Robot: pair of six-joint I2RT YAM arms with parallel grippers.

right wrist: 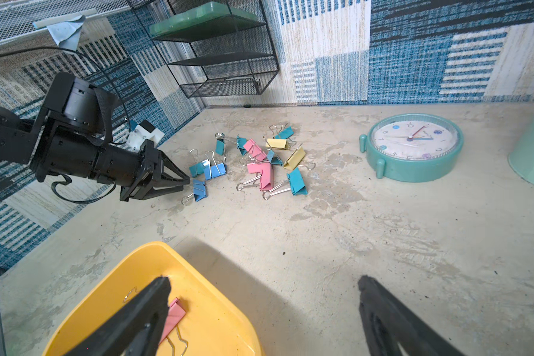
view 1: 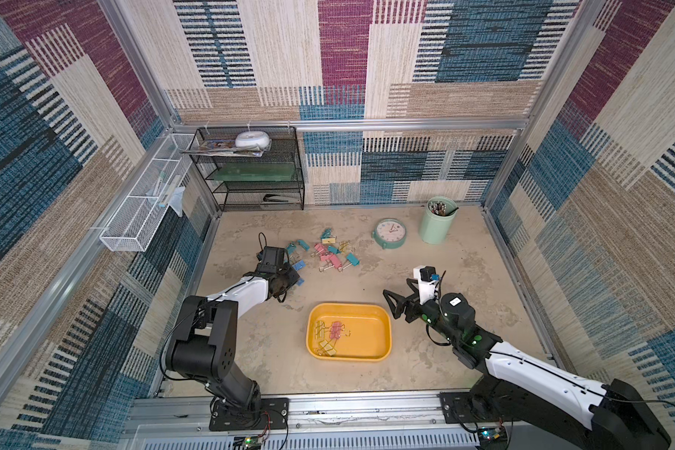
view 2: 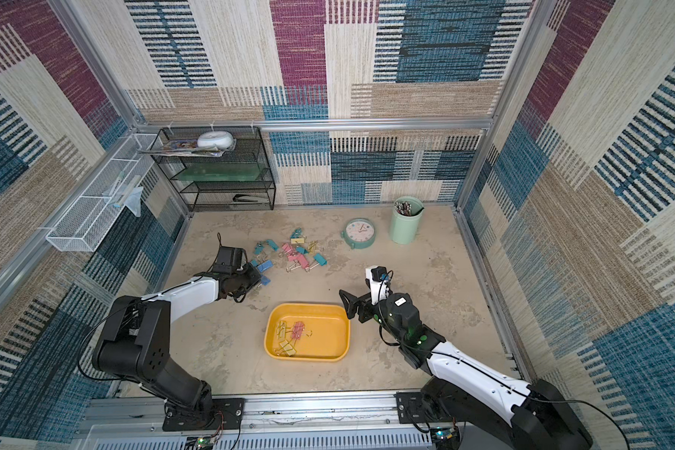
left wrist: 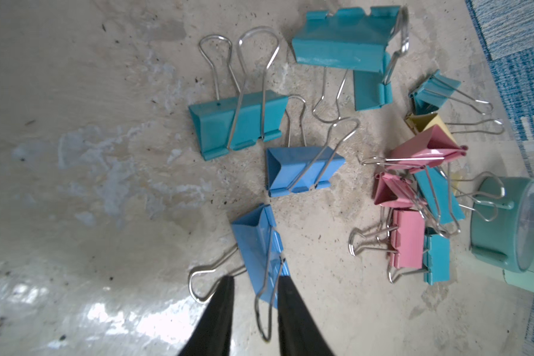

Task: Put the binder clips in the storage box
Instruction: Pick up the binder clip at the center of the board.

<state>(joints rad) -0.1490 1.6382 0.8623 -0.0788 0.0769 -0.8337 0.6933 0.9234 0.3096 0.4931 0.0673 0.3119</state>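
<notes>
**A:** Nearest first. Box (view 1: 369, 335)?

**B:** Front-middle of the counter (view 1: 464, 272), lying flat. Already holding a few clips (view 1: 330, 336), yellow and pink, bunched toward its left end.

**A:** Right claw (right wrist: 264, 279)?

**B:** Spread wide, gripping nothing. Hanging just above the box's far right corner, half over the rim, half over bare counter.

**A:** Left claw (left wrist: 256, 279)?

**B:** Farther out, down at counter level, at the near edge of the pile (view 1: 328, 253). Pinched narrow on a blue clip (left wrist: 253, 243), by the look of it. Straddling its near end, pressed against body and wire handle. Not yet lifted.

**A:** Step in hand, then?

**B:** Picking, most likely. Early days too: a dozen or so out there beyond the claw, in teal, blue, pink and yellow. Loose mostly, handles crossed in places, with the far end near the clock (view 1: 389, 233).

**A:** Next?

**B:** Lift straight up and watch for a slip, given so thin an edge in the grip. Watch also for a neighbour dragged along by a hooked handle. Then carry across to the box and let go low inside the rim. Best kept well apart from the right claw on the way in. After that, back to the pile.
</notes>
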